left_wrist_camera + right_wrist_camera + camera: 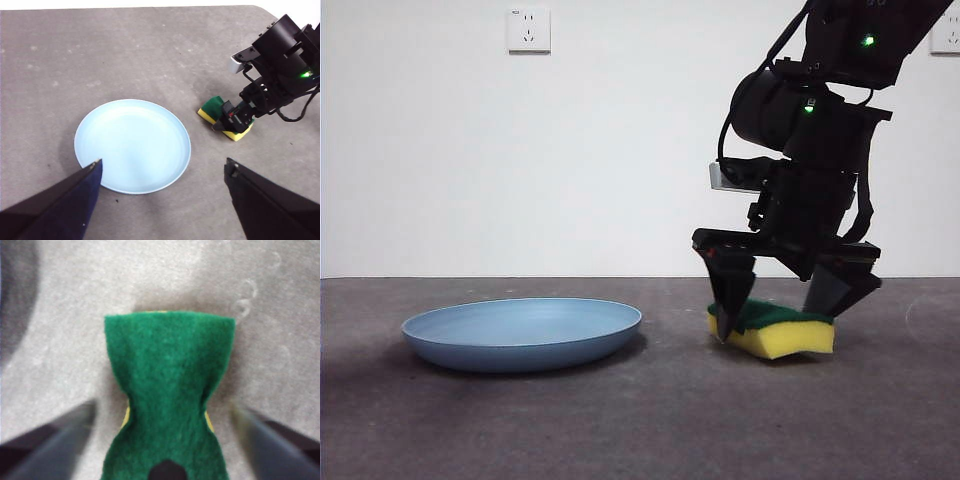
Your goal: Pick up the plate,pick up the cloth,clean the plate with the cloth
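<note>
Two objects sit on the grey worktop (640, 420): the light-blue plate (523, 333), lying flat and holding nothing, and to its right, clear of its rim, the cloth (785, 330), a yellow sponge with a green scouring top. From above, the left tool (160, 200) hangs over the plate's near edge with jaws spread wide, gripping nothing; only the two dark jaws show, cut off by the frame. Down at the sponge, the right tool (785, 300) straddles the block with one jaw on each side, spread and apparently not pressing it. From the front, the sponge's right end looks slightly raised off the surface. That arm's wrist camera shows the green top (167, 395) filling the space between two blurred jaws, with slivers of yellow at the pinched waist. A white wall socket (528, 29) hangs above the plate.
</note>
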Controlling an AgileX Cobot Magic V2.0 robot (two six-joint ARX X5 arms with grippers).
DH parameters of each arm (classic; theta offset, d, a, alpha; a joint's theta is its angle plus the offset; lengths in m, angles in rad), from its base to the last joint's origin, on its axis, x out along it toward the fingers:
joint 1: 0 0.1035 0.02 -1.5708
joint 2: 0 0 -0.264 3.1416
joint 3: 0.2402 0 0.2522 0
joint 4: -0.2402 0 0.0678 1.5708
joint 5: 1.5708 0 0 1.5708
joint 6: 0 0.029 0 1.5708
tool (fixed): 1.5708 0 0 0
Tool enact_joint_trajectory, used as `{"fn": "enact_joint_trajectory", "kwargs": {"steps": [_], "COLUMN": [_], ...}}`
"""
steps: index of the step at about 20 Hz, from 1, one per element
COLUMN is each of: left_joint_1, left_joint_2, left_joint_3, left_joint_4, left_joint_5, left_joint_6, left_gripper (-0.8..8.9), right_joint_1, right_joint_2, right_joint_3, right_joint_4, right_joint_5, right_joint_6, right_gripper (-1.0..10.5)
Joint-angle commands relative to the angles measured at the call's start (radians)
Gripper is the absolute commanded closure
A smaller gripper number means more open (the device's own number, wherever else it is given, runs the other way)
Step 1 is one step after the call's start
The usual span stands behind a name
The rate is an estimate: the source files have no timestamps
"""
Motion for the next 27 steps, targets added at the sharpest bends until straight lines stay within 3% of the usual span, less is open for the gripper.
{"fn": "enact_joint_trajectory", "kwargs": {"steps": [1, 5, 6, 9, 10, 11, 12, 20, 23, 27], "left_joint_1": [-0.004, -0.004, -0.004, -0.003, -0.003, -0.003, -0.003, 0.000, 0.008, 0.034], "left_joint_2": [-0.002, 0.002, 0.005, 0.036, 0.048, 0.064, 0.082, 0.138, 0.119, 0.066], "left_joint_3": [-0.008, -0.008, -0.008, -0.008, -0.008, -0.008, -0.008, -0.012, -0.053, -0.180], "left_joint_4": [-0.002, 0.000, 0.003, 0.028, 0.041, 0.055, 0.063, 0.151, 0.201, 0.306], "left_joint_5": [-0.011, -0.071, -0.101, -0.147, -0.148, -0.147, -0.148, -0.168, -0.158, -0.099], "left_joint_6": [-0.006, -0.006, -0.006, -0.001, 0.008, 0.024, 0.025, 0.182, 0.190, 0.177], "left_gripper": [4.09, 4.09, 4.09, 4.16, 4.84, 6.31, 8.28, 8.22, 8.23, 8.23], "right_joint_1": [0.002, 0.002, 0.003, 0.015, 0.018, 0.021, 0.025, 0.084, 0.100, 0.142], "right_joint_2": [-0.021, -0.113, -0.151, -0.268, -0.309, -0.348, -0.386, -0.628, -0.724, -0.868], "right_joint_3": [0.006, 0.010, 0.010, 0.010, 0.010, 0.010, 0.010, -0.059, -0.185, -0.374], "right_joint_4": [-0.002, -0.011, -0.023, -0.077, -0.093, -0.103, -0.109, -0.024, 0.105, 0.233], "right_joint_5": [-0.001, -0.002, -0.002, -0.008, -0.030, -0.058, -0.076, -0.071, -0.064, 0.040], "right_joint_6": [-0.008, -0.002, 0.006, 0.013, 0.011, 0.011, 0.012, -0.023, -0.019, -0.009], "right_gripper": [2.6, 2.6, 3.1, 7.0, 8.6, 9.7, 9.6, 9.6, 9.6, 9.6]}}
